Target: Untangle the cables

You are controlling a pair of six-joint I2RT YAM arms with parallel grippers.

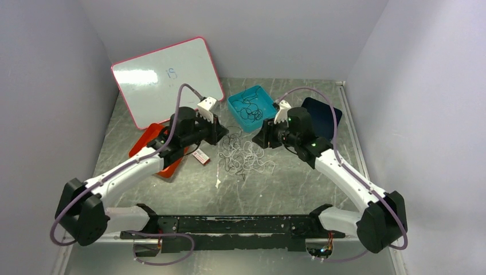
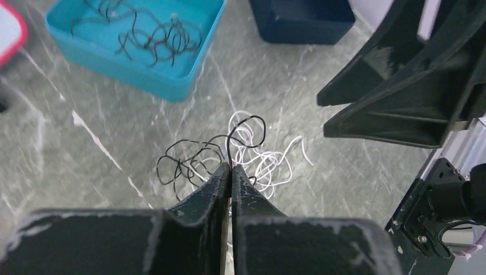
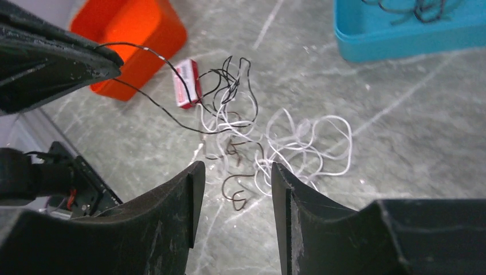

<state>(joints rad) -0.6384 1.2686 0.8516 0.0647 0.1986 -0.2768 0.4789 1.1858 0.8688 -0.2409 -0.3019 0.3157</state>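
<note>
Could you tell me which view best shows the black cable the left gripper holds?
The right wrist view: the black cable runs from the left gripper to the pile. Left wrist shows the pinch; top, little.

L end effector (image 2: 230, 168) clamped on blk cable (image 2: 228, 149), wht cables (image 2: 269, 166) beneath; teal tray (image 2: 132, 71) w/ blk wires (image 2: 166, 40) behind.

white, black and reddish cables (image 1: 243, 156), loosely tangled, one black strand (image 2: 228, 150) raised
</note>
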